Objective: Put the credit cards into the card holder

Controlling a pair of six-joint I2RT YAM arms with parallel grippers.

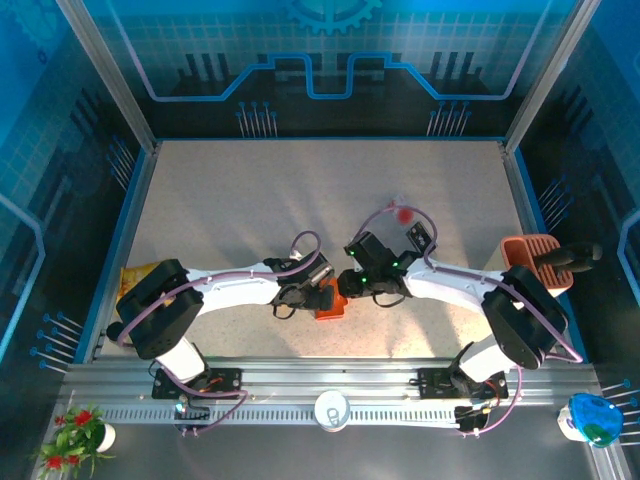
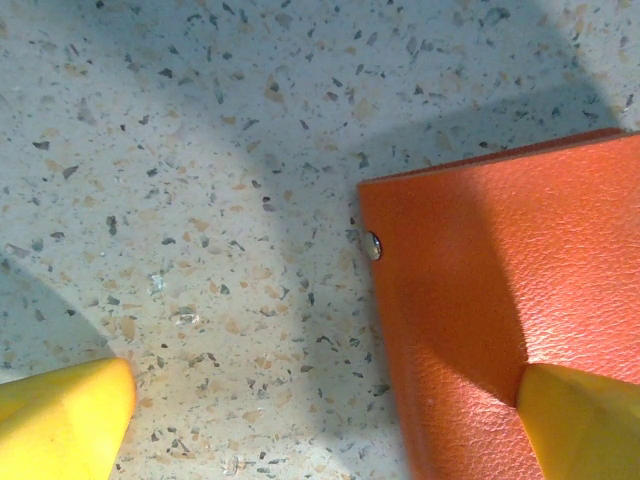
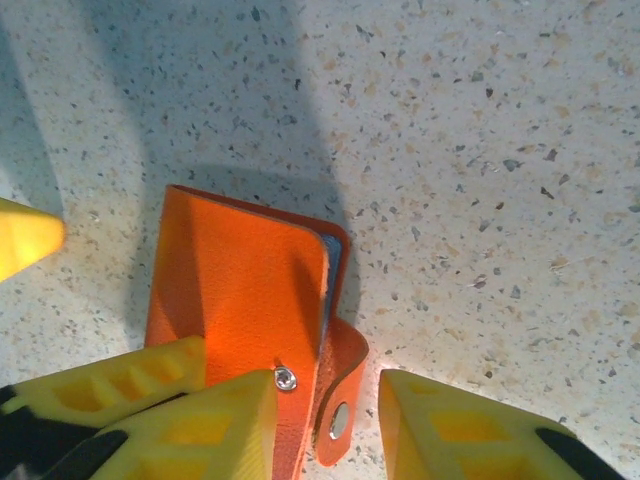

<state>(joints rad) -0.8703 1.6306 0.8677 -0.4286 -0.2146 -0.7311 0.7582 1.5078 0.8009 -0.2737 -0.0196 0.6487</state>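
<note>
The card holder [image 1: 330, 303] is a small orange wallet lying folded on the speckled table between both arms. My left gripper [image 2: 320, 430] is wide open, with one yellow finger [image 2: 580, 425] resting on the wallet's leather [image 2: 500, 280] and the other [image 2: 60, 420] over bare table. My right gripper [image 3: 328, 425] is open, its jaws either side of the loose snap tab [image 3: 340, 415], and its left finger [image 3: 200, 430] lies over the cover by the snap stud [image 3: 285, 378]. A dark card lies on the table behind my right arm. A thin blue-grey edge [image 3: 337, 262] shows between the flaps; I cannot tell whether it is a card or a pocket.
A terracotta slotted bin [image 1: 528, 252] with a black object [image 1: 570, 260] beside it stands at the right edge. A small red item [image 1: 404, 213] lies behind the right arm. A yellow-orange object [image 1: 140, 272] sits at the left edge. A paper cup [image 1: 331, 409] is on the front rail.
</note>
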